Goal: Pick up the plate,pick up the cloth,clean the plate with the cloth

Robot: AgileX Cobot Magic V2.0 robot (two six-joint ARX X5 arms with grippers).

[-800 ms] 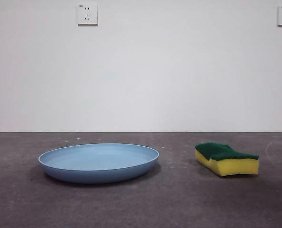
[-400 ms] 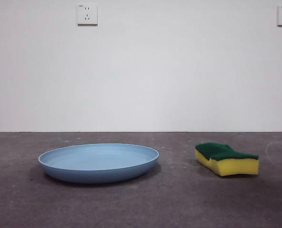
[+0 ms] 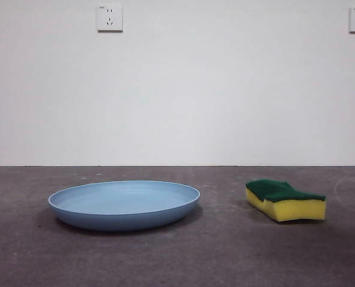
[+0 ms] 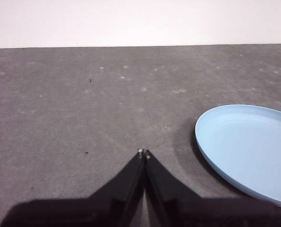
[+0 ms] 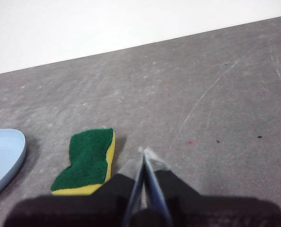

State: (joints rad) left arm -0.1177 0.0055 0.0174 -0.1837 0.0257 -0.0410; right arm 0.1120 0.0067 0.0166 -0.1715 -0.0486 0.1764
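The light-blue plate (image 3: 124,204) lies flat on the grey table, left of centre in the front view. The cloth (image 3: 284,200), a yellow sponge with a green top, rests on the table to its right. No arm shows in the front view. In the left wrist view my left gripper (image 4: 144,152) is shut with nothing in it, hovering over bare table beside the plate (image 4: 249,149). Seen from the right wrist, my right gripper (image 5: 144,153) is shut and empty, close beside the cloth (image 5: 87,163), with the plate's edge (image 5: 5,156) to the left of it.
A white wall rises behind the table, with two sockets (image 3: 109,18) high up. The table's grey surface (image 3: 225,251) is scuffed and carries faint scratches (image 5: 202,101) near the right arm.
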